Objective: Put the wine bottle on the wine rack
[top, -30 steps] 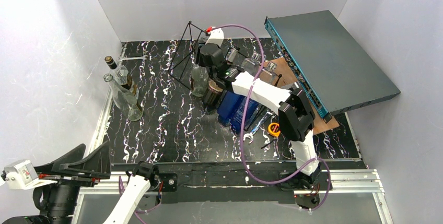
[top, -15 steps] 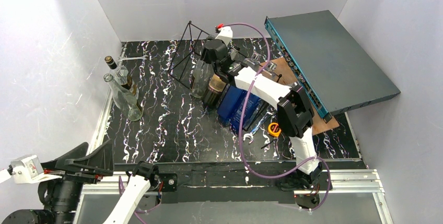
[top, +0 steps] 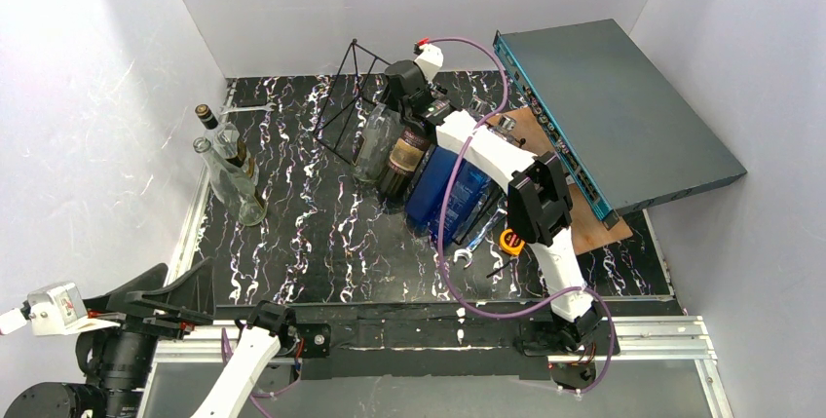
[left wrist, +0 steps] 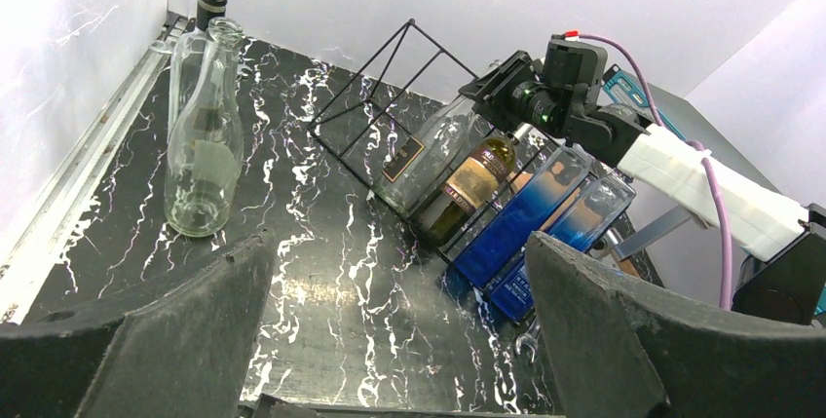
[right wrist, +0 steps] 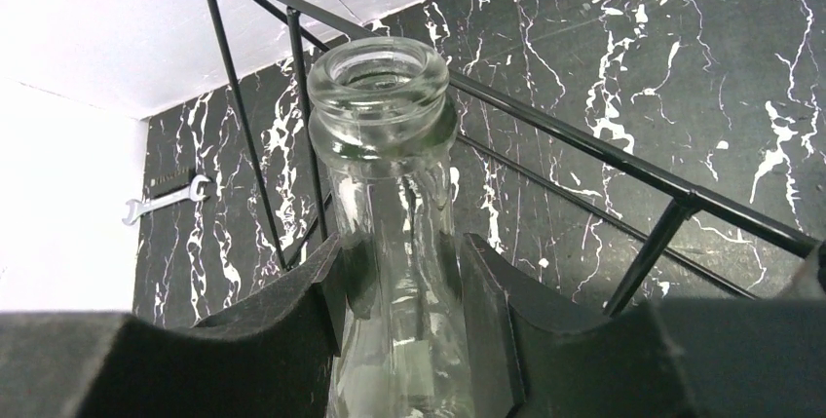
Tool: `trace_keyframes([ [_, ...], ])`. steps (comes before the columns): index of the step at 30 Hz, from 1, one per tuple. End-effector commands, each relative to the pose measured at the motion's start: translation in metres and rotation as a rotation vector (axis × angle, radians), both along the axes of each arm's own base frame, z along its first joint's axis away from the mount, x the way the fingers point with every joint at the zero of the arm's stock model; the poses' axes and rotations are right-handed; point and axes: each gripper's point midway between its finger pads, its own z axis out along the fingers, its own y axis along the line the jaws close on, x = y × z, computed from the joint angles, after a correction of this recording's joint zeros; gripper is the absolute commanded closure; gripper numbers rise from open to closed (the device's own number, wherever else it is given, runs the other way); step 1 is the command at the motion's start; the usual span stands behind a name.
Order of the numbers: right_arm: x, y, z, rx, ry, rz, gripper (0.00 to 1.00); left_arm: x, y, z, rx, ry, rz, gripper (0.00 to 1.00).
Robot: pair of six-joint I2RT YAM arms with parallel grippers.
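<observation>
White walls enclose a black, white-veined desk [top: 321, 243]. The wine rack [top: 343, 96] stands at the rear centre. The right pincer [right wrist: 399, 272] is clamped narrow on the neck of a clear wine bottle [left wrist: 429, 155]. The bottle leans tilted in the rack, mouth up, just beside a dark bottle [left wrist: 472, 189] and two blue bottles [left wrist: 531, 228]. The left pincer [left wrist: 394, 330] hangs at the near left edge of the desk, jaws spread wide and holding nothing.
</observation>
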Motion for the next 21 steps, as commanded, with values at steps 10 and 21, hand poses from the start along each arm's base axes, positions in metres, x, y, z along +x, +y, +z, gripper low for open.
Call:
trace_keyframes([
  [10, -0.003, -0.003, 0.017, -0.026, -0.024, -0.025, 0.39, 0.011, -0.002, 0.007, 0.013, 0.007, -0.002, 0.01],
  [21, -0.015, -0.003, 0.037, -0.013, -0.024, 0.032, 0.19, 0.016, -0.008, 0.002, -0.006, 0.031, -0.021, 0.01],
])
